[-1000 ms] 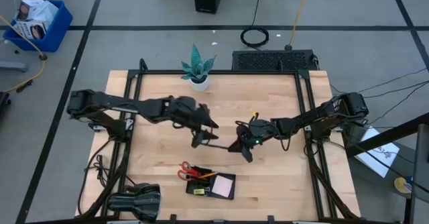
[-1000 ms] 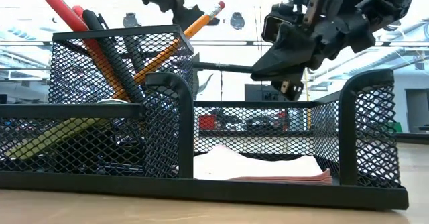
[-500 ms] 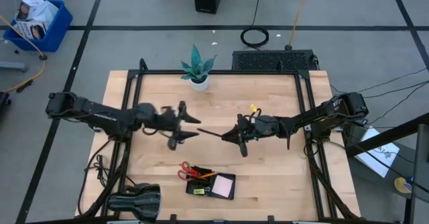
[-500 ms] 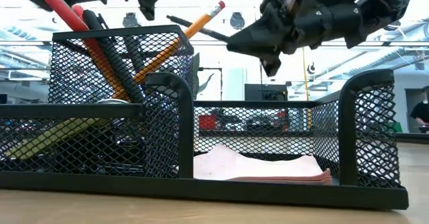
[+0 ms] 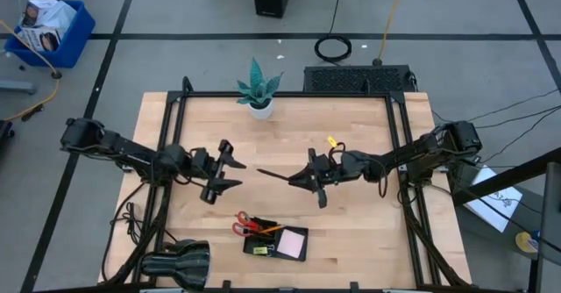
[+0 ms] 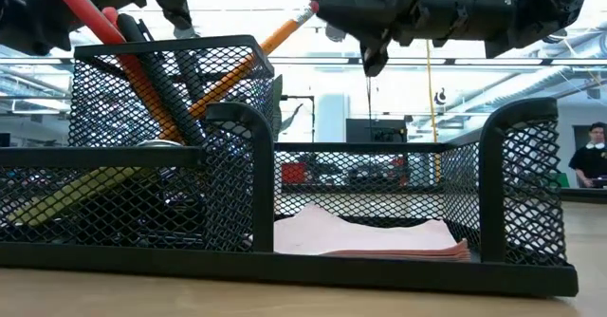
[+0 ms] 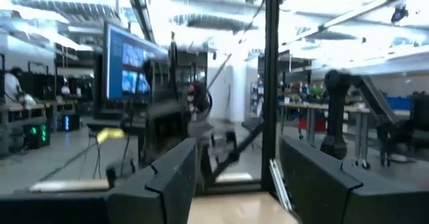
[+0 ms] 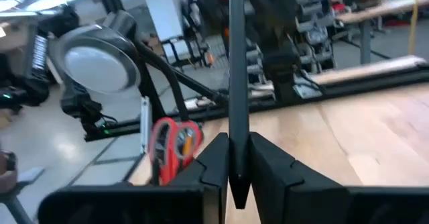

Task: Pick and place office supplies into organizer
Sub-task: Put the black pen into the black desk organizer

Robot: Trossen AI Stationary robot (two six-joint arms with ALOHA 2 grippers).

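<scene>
Holding one thin black pen (image 5: 273,175) in my right fingers (image 5: 307,180), clamped on one end, with its long axis running level across the desk (image 5: 351,232) and the free end toward my left arm. The pen hangs above the desk's middle. The organizer (image 5: 276,240) sits toward the desk's near edge from the pen, nearer my right fingers than my left. It already holds red scissors (image 5: 243,225), a pencil (image 6: 285,30) and a pink note pad (image 5: 292,242). To be dropped in, the pen must travel toward the near edge and, I judge, tip upright for the tall compartment. My left fingers (image 5: 221,172) stand open, empty, well apart from the pen.
</scene>
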